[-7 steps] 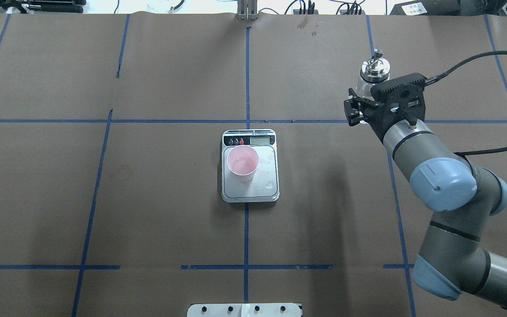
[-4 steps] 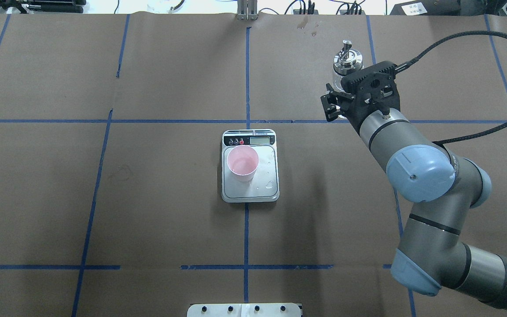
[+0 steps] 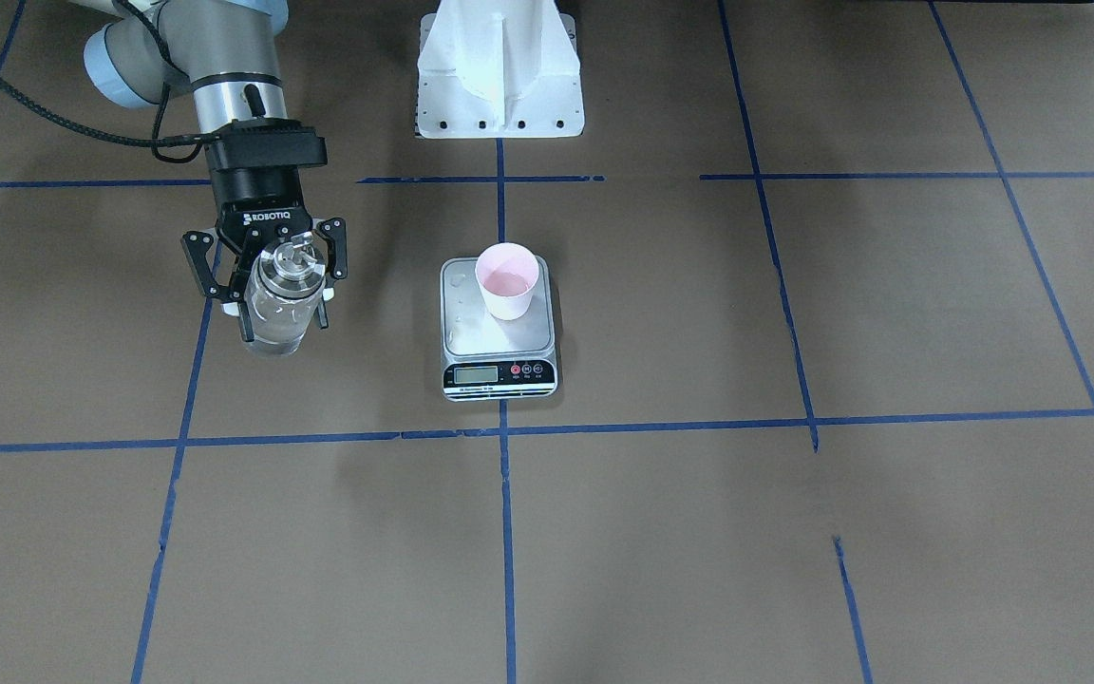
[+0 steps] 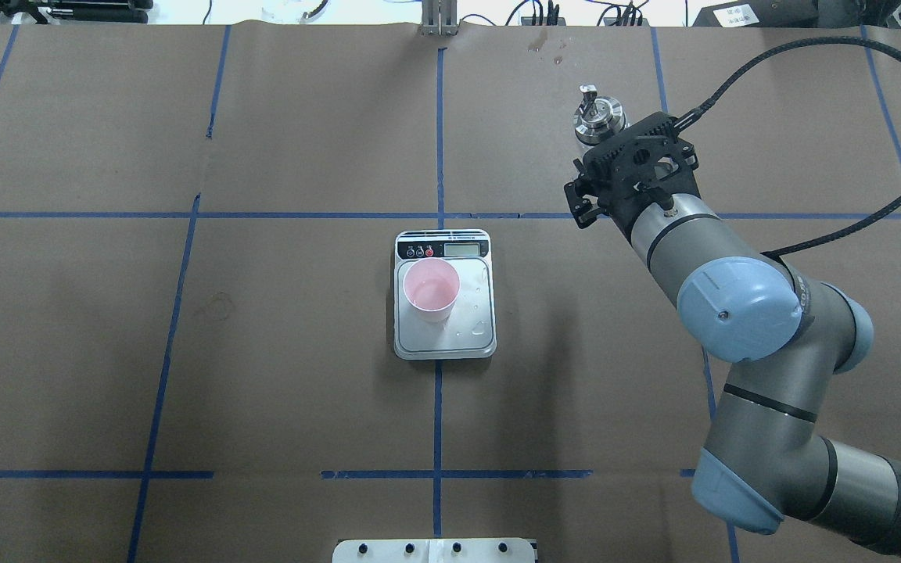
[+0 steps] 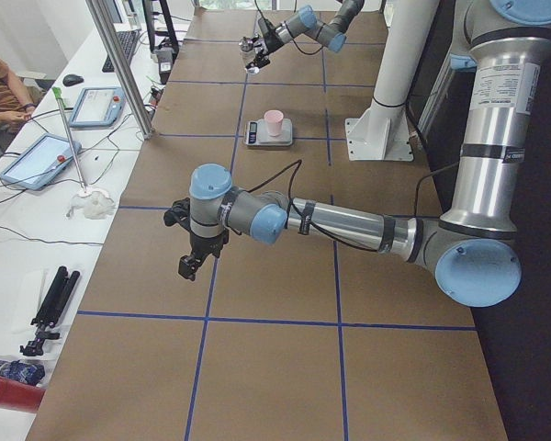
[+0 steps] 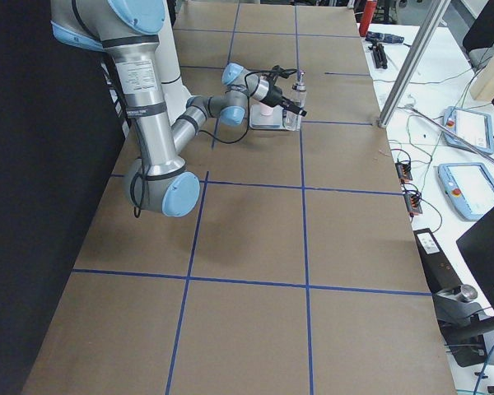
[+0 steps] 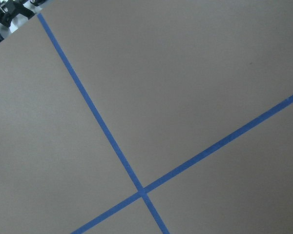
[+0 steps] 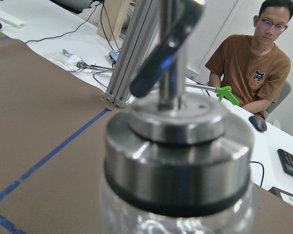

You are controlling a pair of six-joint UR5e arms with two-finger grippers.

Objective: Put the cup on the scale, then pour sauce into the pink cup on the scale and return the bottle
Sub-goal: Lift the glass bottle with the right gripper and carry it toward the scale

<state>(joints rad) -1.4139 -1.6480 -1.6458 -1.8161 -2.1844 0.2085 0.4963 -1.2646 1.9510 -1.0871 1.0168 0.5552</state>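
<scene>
The pink cup point(image 4: 431, 289) stands upright on the silver scale point(image 4: 475, 332), towards its left part; both also show in the front view, cup point(image 3: 507, 280) and scale point(image 3: 471, 328). Water drops lie on the platform. My right gripper point(image 3: 279, 290) is shut on the clear glass bottle point(image 3: 273, 318) and holds it tilted, to the right of the scale and a little farther out. Its metal collar and spout point(image 4: 596, 119) show above the gripper point(image 4: 590, 176) and fill the right wrist view point(image 8: 178, 146). My left gripper point(image 5: 191, 262) shows only in the left side view, over bare table; it is empty, but I cannot tell whether it is open or shut.
The white base mount point(image 3: 499, 66) stands at the near middle edge. An aluminium post point(image 4: 439, 22) and wet stains point(image 4: 548, 45) are at the far edge. An operator point(image 8: 249, 73) sits behind the far side, with tablets and cables point(image 5: 37, 161).
My right arm has carried the bottle to the left, closer to the scale's side of the table. The cup and the scale have not moved.
</scene>
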